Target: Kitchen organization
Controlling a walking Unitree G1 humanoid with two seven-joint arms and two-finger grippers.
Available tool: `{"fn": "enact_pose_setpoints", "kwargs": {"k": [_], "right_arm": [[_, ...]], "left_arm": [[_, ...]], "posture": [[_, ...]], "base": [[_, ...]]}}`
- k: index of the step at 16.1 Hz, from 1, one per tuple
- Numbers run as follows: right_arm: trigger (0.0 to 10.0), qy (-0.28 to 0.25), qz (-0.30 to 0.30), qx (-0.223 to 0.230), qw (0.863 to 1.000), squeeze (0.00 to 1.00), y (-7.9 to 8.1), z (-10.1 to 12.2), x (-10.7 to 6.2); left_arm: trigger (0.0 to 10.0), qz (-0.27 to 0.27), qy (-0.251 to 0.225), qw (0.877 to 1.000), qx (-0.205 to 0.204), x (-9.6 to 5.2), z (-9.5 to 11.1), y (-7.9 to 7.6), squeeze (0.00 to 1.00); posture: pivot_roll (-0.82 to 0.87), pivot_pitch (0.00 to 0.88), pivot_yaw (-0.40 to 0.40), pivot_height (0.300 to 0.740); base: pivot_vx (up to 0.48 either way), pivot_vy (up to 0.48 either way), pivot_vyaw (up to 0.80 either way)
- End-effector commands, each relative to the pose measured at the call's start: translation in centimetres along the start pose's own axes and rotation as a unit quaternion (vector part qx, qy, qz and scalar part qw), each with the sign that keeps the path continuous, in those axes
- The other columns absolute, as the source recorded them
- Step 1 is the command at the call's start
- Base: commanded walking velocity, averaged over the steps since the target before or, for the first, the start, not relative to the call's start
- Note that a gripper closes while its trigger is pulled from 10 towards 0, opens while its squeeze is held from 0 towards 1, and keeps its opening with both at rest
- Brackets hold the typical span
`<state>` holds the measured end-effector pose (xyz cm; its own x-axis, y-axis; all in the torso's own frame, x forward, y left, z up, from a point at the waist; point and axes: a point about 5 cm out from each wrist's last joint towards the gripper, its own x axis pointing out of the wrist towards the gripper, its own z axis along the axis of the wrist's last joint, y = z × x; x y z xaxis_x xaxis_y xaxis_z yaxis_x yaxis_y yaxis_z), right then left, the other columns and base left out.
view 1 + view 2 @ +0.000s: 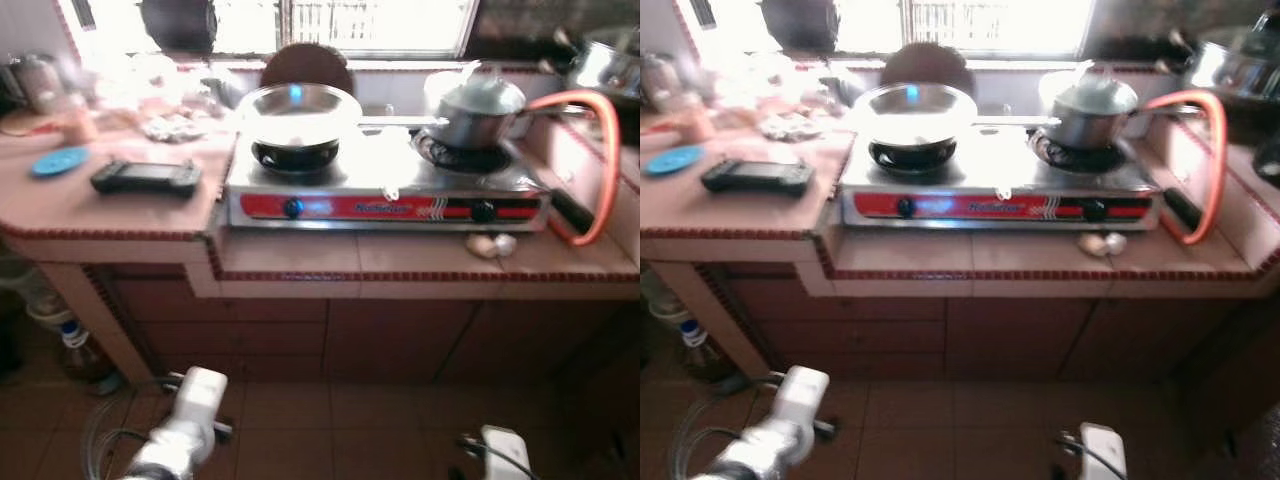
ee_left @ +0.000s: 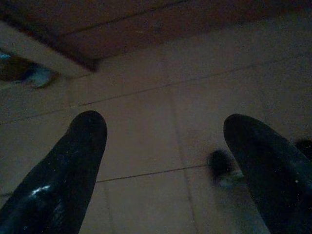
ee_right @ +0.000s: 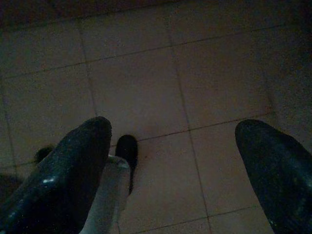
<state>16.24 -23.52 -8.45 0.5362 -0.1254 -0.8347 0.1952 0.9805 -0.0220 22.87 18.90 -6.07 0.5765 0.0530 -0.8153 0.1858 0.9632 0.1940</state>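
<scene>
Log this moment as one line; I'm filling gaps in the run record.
phase: facing stove | left claw: open, idle above floor | right claw: open, idle | pan left burner | lidded pot right burner

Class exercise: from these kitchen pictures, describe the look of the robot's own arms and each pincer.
The left arm and right arm are silver-white with rounded casings and thin cables alongside. The left pincer and right pincer each have two long, glossy black fingers with rounded tips.

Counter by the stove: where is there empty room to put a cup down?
Bare tile lies on the counter in front of the black remote, between it and the edge, and on the strip before the stove, left of the garlic. The back left corner by the window is crowded with blurred things.
</scene>
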Motion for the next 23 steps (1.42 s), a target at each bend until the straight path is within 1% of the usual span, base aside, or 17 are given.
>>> {"fn": "enact_pose_setpoints", "kwargs": {"k": [1,2,3,5,7,10,11,12,14,17,20,23], "right_arm": [[10.0,-0.004,0.006,0.000,1.000,0.00,0.7,0.3,0.1],[10.0,-0.004,0.006,0.000,1.000,0.00,0.8,0.3,0.2],[10.0,-0.004,0.007,-0.001,1.000,0.00,1.2,0.4,0.2],[10.0,-0.006,0.011,-0.002,1.000,0.00,2.0,0.6,0.3],[10.0,-0.007,0.012,-0.002,1.000,0.00,2.5,0.8,0.4],[10.0,-0.010,0.006,0.000,1.000,0.00,2.6,1.0,0.4],[10.0,-0.011,0.000,0.012,1.000,0.00,2.6,1.1,0.5],[10.0,-0.013,-0.003,0.017,1.000,0.00,2.4,1.2,0.5],[10.0,-0.009,-0.010,0.021,1.000,0.00,1.5,0.3,0.2],[10.0,-0.007,-0.022,0.031,0.999,0.00,0.6,-0.4,0.0],[10.0,-0.009,-0.043,0.054,0.998,0.00,-0.5,-0.9,-0.2],[10.0,-0.011,-0.050,0.059,0.997,0.00,-1.1,-1.2,-0.4]], "left_arm": [[10.0,0.013,0.002,1.000,0.005,-0.1,0.0,1.2,0.00],[10.0,0.014,-0.003,1.000,0.005,-0.1,0.1,1.2,0.00],[10.0,0.014,-0.006,1.000,0.011,-0.1,0.1,1.2,0.00],[10.0,0.014,-0.005,1.000,0.011,-0.1,0.1,1.3,0.00],[10.0,0.014,-0.004,1.000,0.012,-0.1,0.1,1.3,0.00],[10.0,0.013,-0.002,1.000,0.013,-0.1,-0.2,1.3,0.00],[10.0,0.013,-0.001,1.000,0.016,-0.1,-0.3,1.4,0.00],[10.0,0.013,0.000,1.000,0.024,-0.1,-0.5,1.4,0.00],[10.0,0.015,0.001,0.999,0.041,-0.2,-0.6,1.5,0.00],[10.0,0.013,0.000,0.999,0.049,-0.1,-0.5,1.2,0.00],[10.0,0.008,-0.004,0.998,0.059,-0.1,-0.1,0.6,0.00],[10.0,0.002,-0.014,0.997,0.076,0.0,0.8,-0.1,0.00]], "posture": [[0.09,0.000,-0.033,0.740],[0.09,0.000,-0.032,0.740],[0.09,0.000,-0.032,0.740],[0.09,0.000,-0.032,0.740],[0.09,0.000,-0.033,0.740],[0.09,0.000,-0.033,0.740],[0.09,0.000,-0.033,0.740],[0.08,0.000,-0.027,0.740],[0.07,0.000,-0.020,0.740],[0.02,0.000,-0.004,0.740],[-0.06,0.000,0.012,0.740],[-0.09,0.000,0.004,0.740]], "base": [[0.000,0.480,0.00],[0.000,0.480,0.00],[0.000,0.000,0.00],[0.000,0.000,0.00],[0.000,0.000,0.00],[0.000,0.000,0.00],[0.000,0.000,0.00],[0.000,0.000,0.00],[0.000,0.000,0.00],[0.000,0.000,0.00],[0.000,0.000,0.00],[0.000,0.000,0.00]]}}
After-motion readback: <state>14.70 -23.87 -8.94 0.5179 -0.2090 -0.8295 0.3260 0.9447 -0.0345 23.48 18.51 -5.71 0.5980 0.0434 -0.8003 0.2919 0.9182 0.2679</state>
